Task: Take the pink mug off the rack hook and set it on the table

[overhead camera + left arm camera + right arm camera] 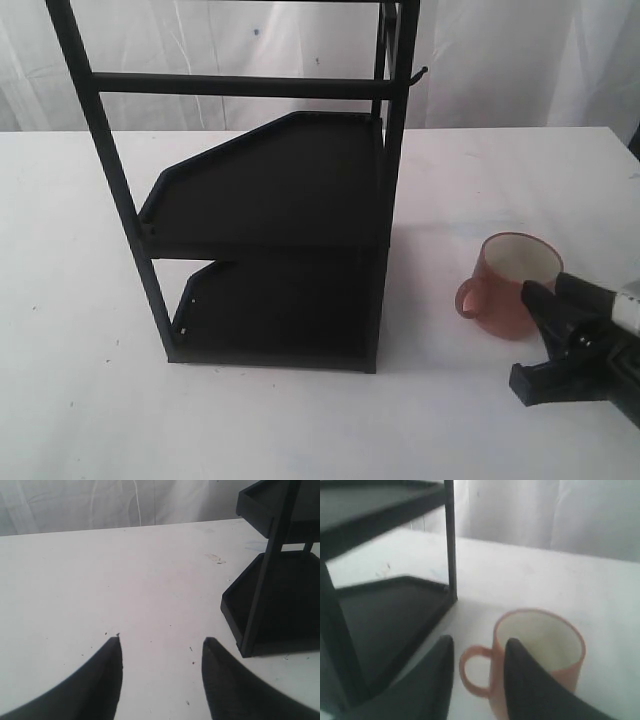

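Note:
The pink mug (505,290) stands upright on the white table (90,400), to the right of the black rack (270,190), with its handle turned toward the rack. The rack hook (418,74) on the upper post is bare. My right gripper (528,338) is open at the mug's near right side, one finger against the mug's outline. In the right wrist view the mug (545,650) shows its cream inside, and its handle lies in the gap of the open right gripper (479,642). My left gripper (161,640) is open over bare table, holding nothing.
The rack's lower shelf (275,600) and a post stand some way ahead and to the right of the left gripper. In the right wrist view the rack (385,615) is close by the mug's handle. A white curtain hangs behind the table.

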You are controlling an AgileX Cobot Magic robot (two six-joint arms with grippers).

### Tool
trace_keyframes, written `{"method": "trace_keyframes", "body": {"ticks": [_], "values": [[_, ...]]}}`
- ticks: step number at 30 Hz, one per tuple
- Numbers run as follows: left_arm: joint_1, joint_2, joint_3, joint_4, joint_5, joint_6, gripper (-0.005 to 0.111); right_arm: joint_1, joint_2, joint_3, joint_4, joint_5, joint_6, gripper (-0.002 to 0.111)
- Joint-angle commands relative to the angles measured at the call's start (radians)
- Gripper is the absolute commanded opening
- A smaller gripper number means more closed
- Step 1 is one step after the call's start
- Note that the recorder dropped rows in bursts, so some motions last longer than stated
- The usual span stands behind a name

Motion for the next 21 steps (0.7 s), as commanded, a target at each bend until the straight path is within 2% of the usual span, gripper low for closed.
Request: {"method": "trace_keyframes", "body": {"ticks": [1, 2, 11, 21], "values": [[0.002, -0.005, 0.004, -0.009, 0.005, -0.002, 0.053, -0.002, -0.187, 0.008, -0.125, -0.034, 0.079, 0.005], [0.002, -0.005, 0.004, -0.009, 0.005, -0.002, 0.053, -0.002, -0.225, 0.008, -0.132, -0.06, 0.089, 0.0], [0.002, -0.005, 0.004, -0.009, 0.005, -0.002, 0.053, -0.002, -0.444, 0.008, -0.132, -0.115, 0.135, 0.0], [0.002, -0.005, 0.004, -0.009, 0.005, -0.002, 0.053, -0.002, -0.465, 0.008, -0.13, -0.113, 0.135, 0.0]]}}
